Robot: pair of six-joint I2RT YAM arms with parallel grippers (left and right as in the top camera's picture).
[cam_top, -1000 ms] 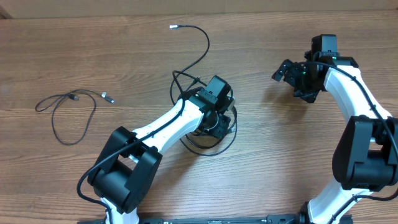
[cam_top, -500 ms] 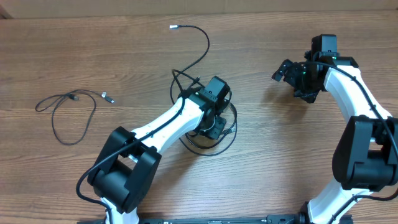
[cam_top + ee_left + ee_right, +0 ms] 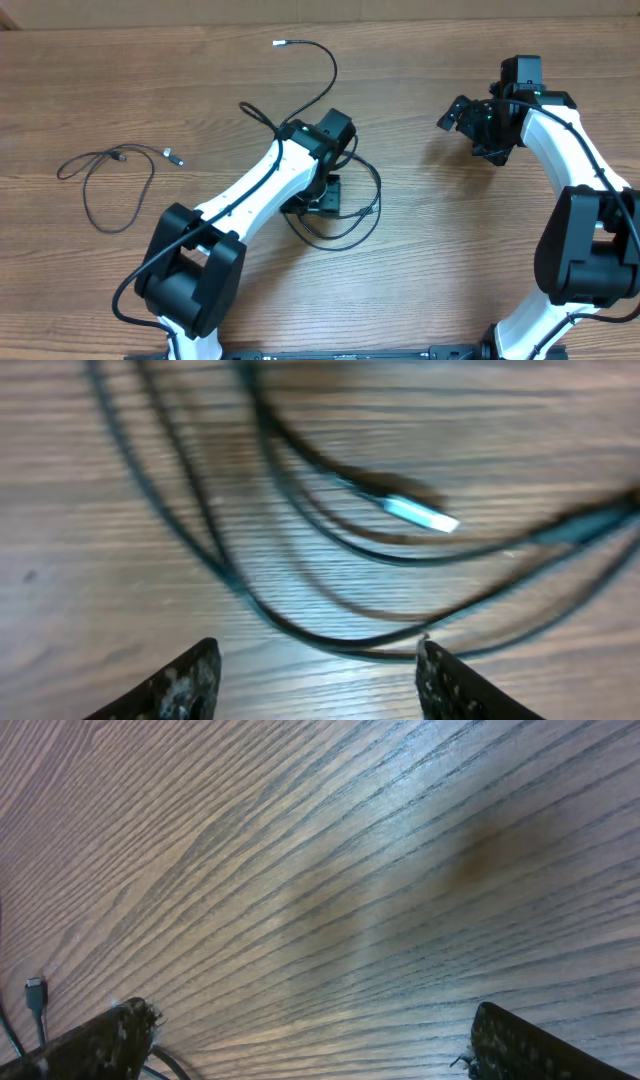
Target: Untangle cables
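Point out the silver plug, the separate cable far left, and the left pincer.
silver plug (image 3: 422,515), left wrist view, its metal tip.
separate cable (image 3: 170,156), overhead view, its right plug end.
left pincer (image 3: 318,665), left wrist view, midway between fingertips.

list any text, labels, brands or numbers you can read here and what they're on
None: no word, label, brand, number or sign can be read in any view.
Silver plug tip: blurred, no marking can be made out.
Cables and table: plain, no print visible.
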